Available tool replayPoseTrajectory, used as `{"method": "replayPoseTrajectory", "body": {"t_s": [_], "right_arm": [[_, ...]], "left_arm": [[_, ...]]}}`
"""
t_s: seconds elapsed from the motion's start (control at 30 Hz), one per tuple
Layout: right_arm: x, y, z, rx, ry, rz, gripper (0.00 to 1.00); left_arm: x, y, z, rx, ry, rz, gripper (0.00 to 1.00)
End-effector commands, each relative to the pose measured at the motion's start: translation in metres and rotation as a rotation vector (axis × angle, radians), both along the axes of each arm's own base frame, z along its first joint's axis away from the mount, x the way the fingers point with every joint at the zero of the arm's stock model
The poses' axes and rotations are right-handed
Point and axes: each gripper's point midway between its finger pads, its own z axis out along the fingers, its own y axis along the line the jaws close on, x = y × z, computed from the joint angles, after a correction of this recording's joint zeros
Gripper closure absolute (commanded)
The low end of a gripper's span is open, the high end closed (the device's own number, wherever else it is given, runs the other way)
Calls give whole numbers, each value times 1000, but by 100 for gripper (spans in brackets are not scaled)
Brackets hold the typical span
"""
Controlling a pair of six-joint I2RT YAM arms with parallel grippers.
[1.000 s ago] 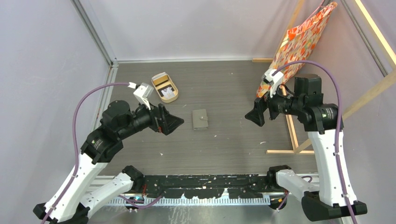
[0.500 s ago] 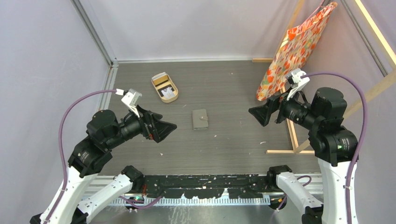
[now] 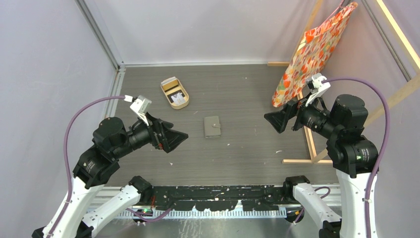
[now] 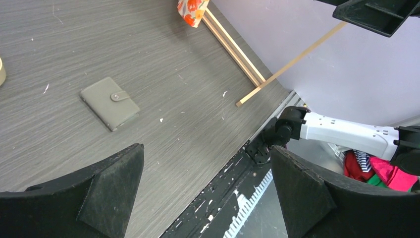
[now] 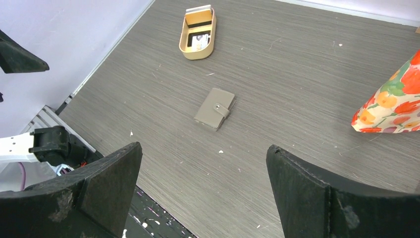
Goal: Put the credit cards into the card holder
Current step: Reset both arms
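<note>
A: So, where does the card holder sit?

B: Flat on the tabletop, near the middle of the overhead view. It is folded over, and its snap tab looks fastened as far as the wrist views show. Nothing touches it.

A: And the credit cards?

B: They lie in the tan oval tray, up and to the left of the holder and well apart from it. Pale and dark cards show inside, but how many cannot be told.

A: The arms?

B: The left gripper hovers to the left of the holder and the right gripper to its right, both pointing inward. Each has its jaws spread wide and carries nothing.

A: Which step is this, then?

B: Judging by that, the very start. No card is out of the tray, and the holder is unopened.

A: What does the next move call for?

B: Probably opening the holder first. One gripper would need to pin the body while the other lifts the snap tab, which is small and lies flush. The cards are thin and lie low in a walled tray, so picking one will likely need a fingertip under an edge or against the tray's wall. The patterned bag in the upper right stands clear of that work.
</note>
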Motion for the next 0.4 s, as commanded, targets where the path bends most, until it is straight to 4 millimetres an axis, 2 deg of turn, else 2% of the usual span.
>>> {"method": "replayPoseTrajectory", "body": {"t_s": [0.0, 0.37], "right_arm": [[3, -1, 10, 23, -38, -14, 0], [6, -1, 6, 13, -44, -9, 0]], "left_arm": [[-4, -3, 8, -38, -28, -24, 0], [-3, -2, 4, -28, -34, -21, 0]]}}
